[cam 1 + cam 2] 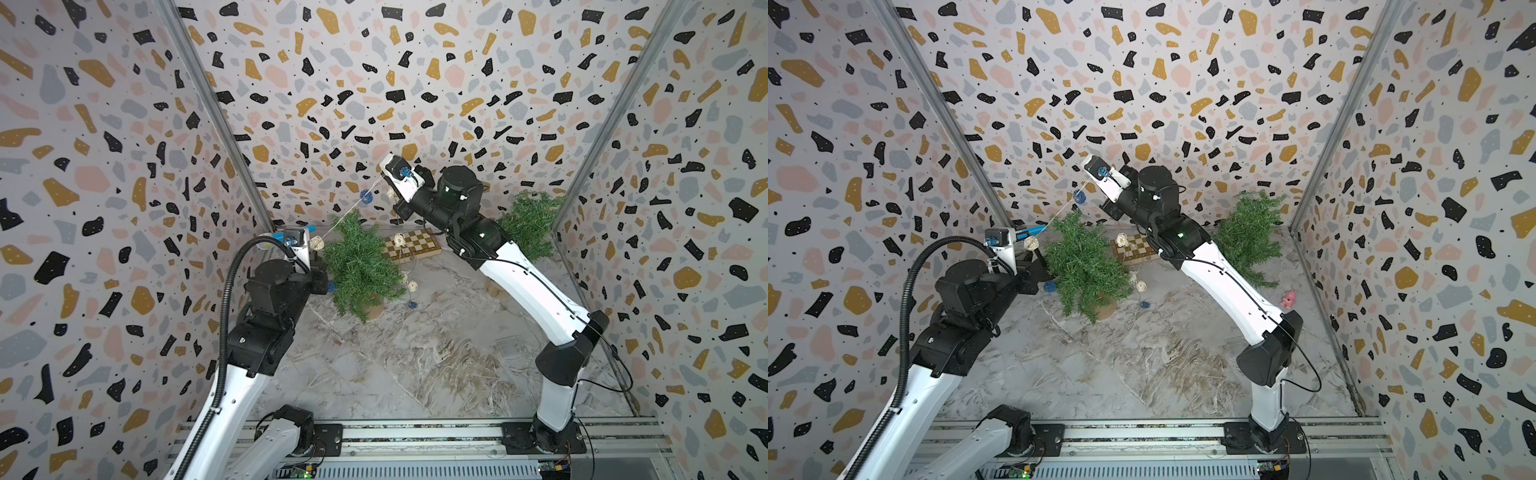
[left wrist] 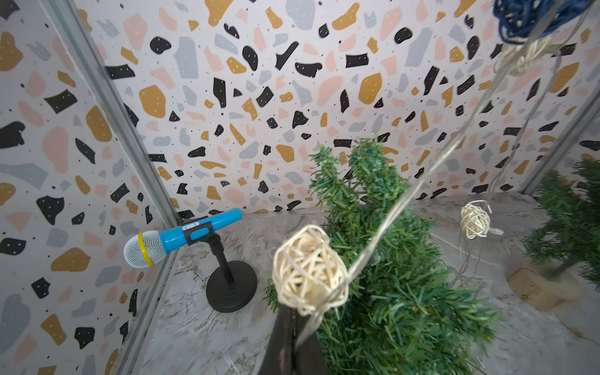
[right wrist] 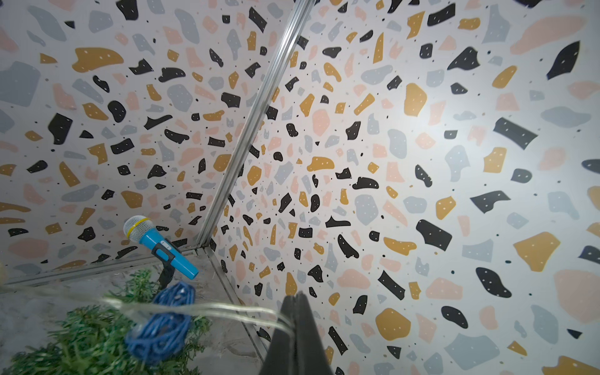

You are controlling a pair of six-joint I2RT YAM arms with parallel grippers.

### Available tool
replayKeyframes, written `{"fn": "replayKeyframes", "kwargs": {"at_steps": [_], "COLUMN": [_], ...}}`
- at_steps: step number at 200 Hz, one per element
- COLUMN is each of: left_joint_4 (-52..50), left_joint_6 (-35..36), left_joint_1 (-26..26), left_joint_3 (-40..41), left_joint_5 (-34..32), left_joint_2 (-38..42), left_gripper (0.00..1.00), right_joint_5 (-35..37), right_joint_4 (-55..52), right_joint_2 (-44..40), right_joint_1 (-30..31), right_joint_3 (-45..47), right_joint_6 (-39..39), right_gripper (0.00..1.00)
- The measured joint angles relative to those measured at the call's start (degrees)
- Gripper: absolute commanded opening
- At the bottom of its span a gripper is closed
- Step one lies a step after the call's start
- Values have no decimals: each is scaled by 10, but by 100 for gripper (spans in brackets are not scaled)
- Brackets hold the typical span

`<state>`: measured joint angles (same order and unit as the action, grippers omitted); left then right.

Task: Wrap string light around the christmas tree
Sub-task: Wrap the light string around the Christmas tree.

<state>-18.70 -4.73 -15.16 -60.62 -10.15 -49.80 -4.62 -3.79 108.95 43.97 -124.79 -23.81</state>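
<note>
A small green christmas tree (image 1: 357, 266) (image 1: 1084, 262) on a wooden base stands left of the middle at the back. The string light (image 1: 353, 210) is a clear wire with woven balls. It stretches taut over the treetop between both grippers. My left gripper (image 1: 314, 249) (image 2: 293, 313) is raised at the tree's left side, shut on the wire just below a cream ball (image 2: 308, 269). My right gripper (image 1: 384, 172) (image 3: 297, 297) is raised near the back wall, shut on the wire past a blue ball (image 1: 365, 196) (image 3: 162, 321). More balls (image 1: 412, 286) trail on the floor by the tree.
A second tree (image 1: 530, 224) stands in the back right corner. A chessboard (image 1: 415, 245) lies between the trees under the right arm. A blue toy microphone (image 2: 181, 240) on a black stand occupies the back left corner. A pink toy (image 1: 1288, 298) sits at the right.
</note>
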Motion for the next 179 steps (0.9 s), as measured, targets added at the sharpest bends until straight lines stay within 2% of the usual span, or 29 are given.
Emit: {"fn": "replayKeyframes", "kwargs": {"at_steps": [44,109,151,179], "left_joint_4": [29,81,99,91], "left_joint_6": [-25,-68,-94,-122], "left_joint_1": [25,52,71,108], "left_joint_3": [15,19,3,-47], "left_joint_5": [-12,-28,-17,27], "left_joint_2": [-40,-76,-150,-217], "left_gripper": [0,0,0,0], "right_joint_5": [-30,-55,-60,-46], "right_joint_4": [8,41,59,58], "right_joint_2": [71,122,153,174], "right_joint_1": [-24,-27,-27,-28], "right_joint_3": [-36,-78,-107,-108], "right_joint_6": [46,100,135,144], "right_gripper": [0,0,0,0]}}
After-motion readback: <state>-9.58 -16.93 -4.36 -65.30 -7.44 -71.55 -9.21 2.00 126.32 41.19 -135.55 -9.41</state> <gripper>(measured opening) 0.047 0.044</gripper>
